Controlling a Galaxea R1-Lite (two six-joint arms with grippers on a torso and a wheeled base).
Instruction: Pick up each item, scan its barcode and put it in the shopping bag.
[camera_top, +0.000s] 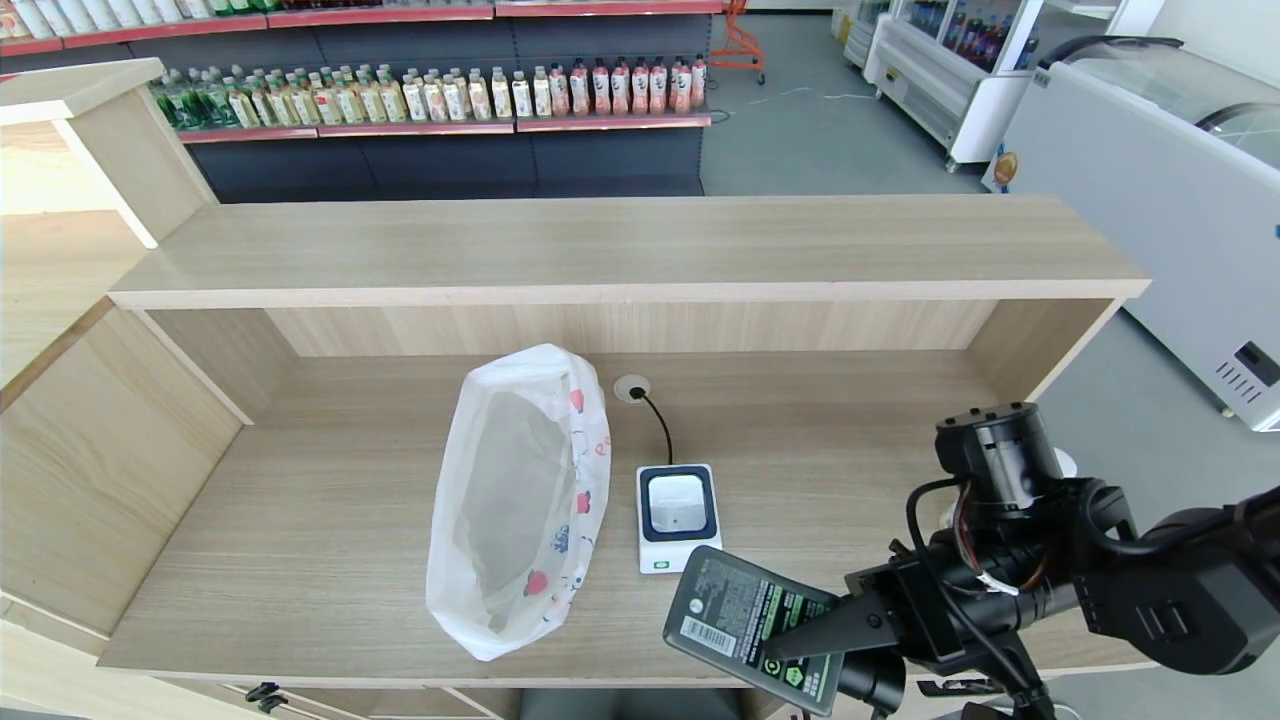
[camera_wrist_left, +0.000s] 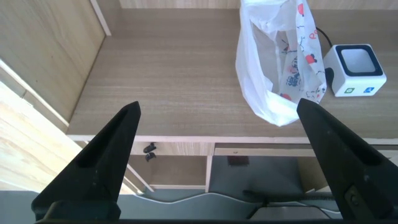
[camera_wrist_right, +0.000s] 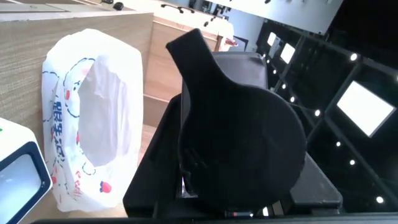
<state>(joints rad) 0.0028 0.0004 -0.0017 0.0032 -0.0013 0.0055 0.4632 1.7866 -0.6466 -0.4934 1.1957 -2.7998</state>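
**Right arm holds a packet near the scanner; left gripper hangs open over the counter's near edge.**

The right arm comes in low from the robot's right, and the right gripper is clamped on a dark grey packet. One finger lies across the packet's printed face, while the other is hidden behind it. The packet is tilted, its barcode corner toward the shopping bag, and sits just in front of the scanner. Its lowest corner is just inside the head view's bottom edge. The bag lies on the counter beside the scanner, mouth open. The left gripper has its fingers spread wide, holding nothing.
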